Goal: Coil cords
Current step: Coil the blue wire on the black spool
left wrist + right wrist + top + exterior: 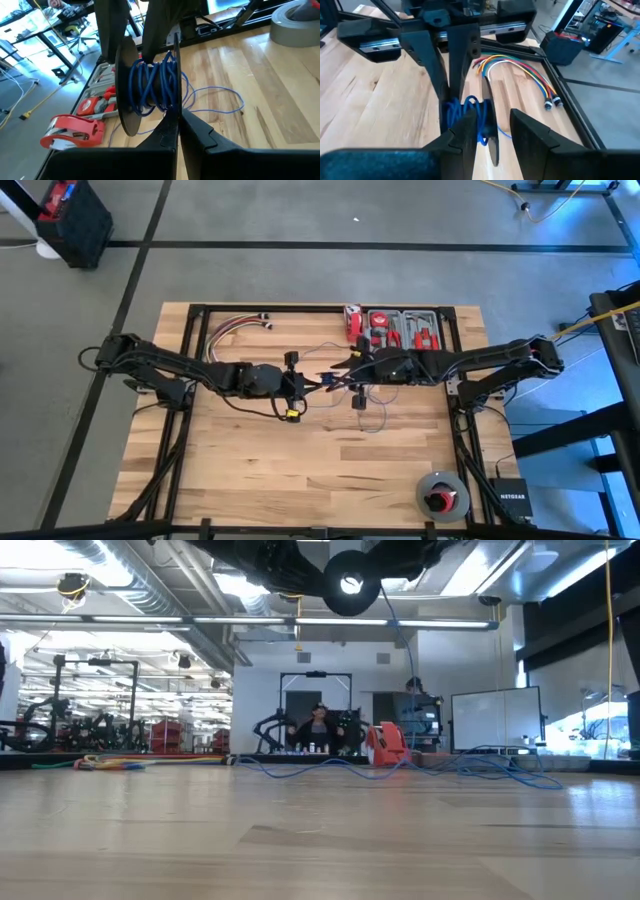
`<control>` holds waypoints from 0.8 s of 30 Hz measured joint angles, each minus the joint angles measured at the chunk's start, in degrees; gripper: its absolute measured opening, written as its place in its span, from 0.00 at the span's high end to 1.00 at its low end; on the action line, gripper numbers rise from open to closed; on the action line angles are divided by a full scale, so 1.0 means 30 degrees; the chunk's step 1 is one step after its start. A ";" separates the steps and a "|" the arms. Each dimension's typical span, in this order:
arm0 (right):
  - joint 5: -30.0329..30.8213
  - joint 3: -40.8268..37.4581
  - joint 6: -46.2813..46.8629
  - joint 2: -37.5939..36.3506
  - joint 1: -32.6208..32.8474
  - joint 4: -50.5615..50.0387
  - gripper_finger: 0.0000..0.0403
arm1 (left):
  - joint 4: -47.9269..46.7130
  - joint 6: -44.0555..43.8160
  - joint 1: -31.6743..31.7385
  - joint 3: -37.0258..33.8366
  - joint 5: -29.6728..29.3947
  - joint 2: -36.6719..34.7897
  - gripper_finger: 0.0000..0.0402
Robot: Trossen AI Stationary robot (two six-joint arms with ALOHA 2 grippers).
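While our left gripper point(172, 120) jaws clench the black spool point(150, 85), right gripper point(492, 132) jaws parted, we should feed the thin blue cords point(210, 100) on evenly.

Robotics lab or workshop, open-plan industrial hall. Evidence: butcher-block worktable point(300, 470) on a black metal frame, standing on grey concrete floor marked with black tape lines point(300, 245); exposed ceiling ducts point(110, 570) and strip lights; further dark robot arm rigs point(60, 725) in the background; a whiteboard point(490, 718); an open toolkit point(405, 328) on the table.
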 joint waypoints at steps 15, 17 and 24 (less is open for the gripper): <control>-0.0698 0.0007 -0.0510 0.0408 -0.0007 -0.0160 0.96 | -0.0550 -0.0616 -0.0109 -0.0007 0.0117 0.0000 1.00; -0.0567 0.0007 -0.0517 0.0430 0.0000 -0.0192 0.97 | -0.0740 -0.0940 -0.0138 -0.0007 0.0106 0.0000 1.00; 0.0205 0.0145 -0.0583 -0.0138 0.0065 -0.1105 0.99 | -0.1434 -0.2731 -0.0350 0.0030 -0.0065 -0.0029 0.86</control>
